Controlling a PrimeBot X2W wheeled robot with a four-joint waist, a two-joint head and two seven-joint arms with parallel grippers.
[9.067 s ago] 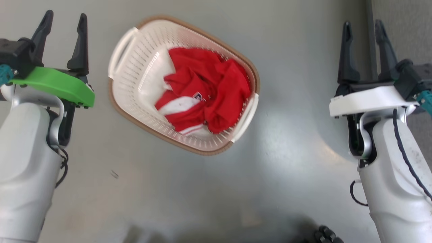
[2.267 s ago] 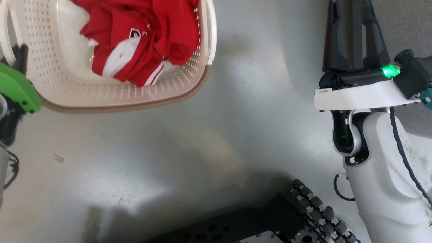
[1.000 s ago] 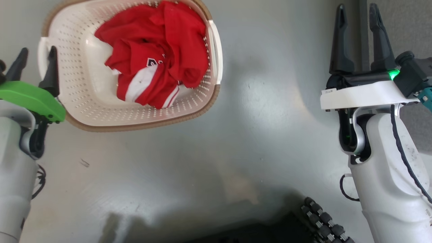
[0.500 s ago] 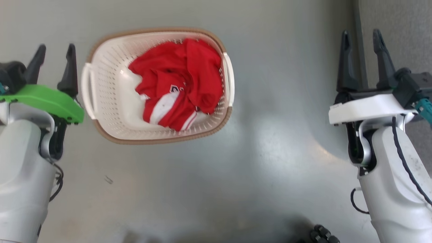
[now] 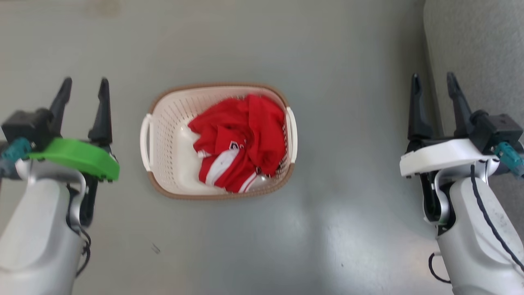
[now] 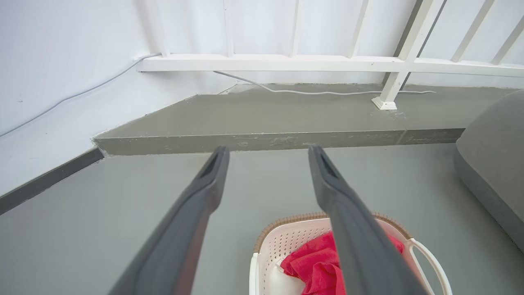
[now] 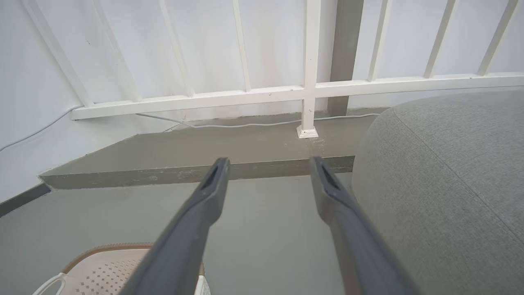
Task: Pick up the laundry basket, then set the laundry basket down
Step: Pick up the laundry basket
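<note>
The laundry basket (image 5: 168, 135), cream-white with a brown rim and white loop handles, stands on the grey floor in the middle of the head view, with a red and white garment (image 5: 239, 141) inside. My left gripper (image 5: 84, 84) hangs open to the basket's left, clear of its handle. My right gripper (image 5: 433, 80) is open far to the right, nothing between its fingers. In the left wrist view the left gripper (image 6: 268, 150) points past the laundry basket (image 6: 282, 241) low in the frame. The right wrist view has the laundry basket's (image 7: 106, 268) corner at the lower left.
A grey upholstered cushion (image 5: 475, 45) rises at the right edge of the floor, also large at the right as the cushion (image 7: 446, 180). Ahead lies a raised concrete step (image 6: 266, 119) with a white railing (image 6: 327, 63) and a cable along the wall.
The head camera has risen and pulled back, so the basket looks smaller and more central. The left gripper, close to the basket's left handle a second ago, now stands clear of it.
</note>
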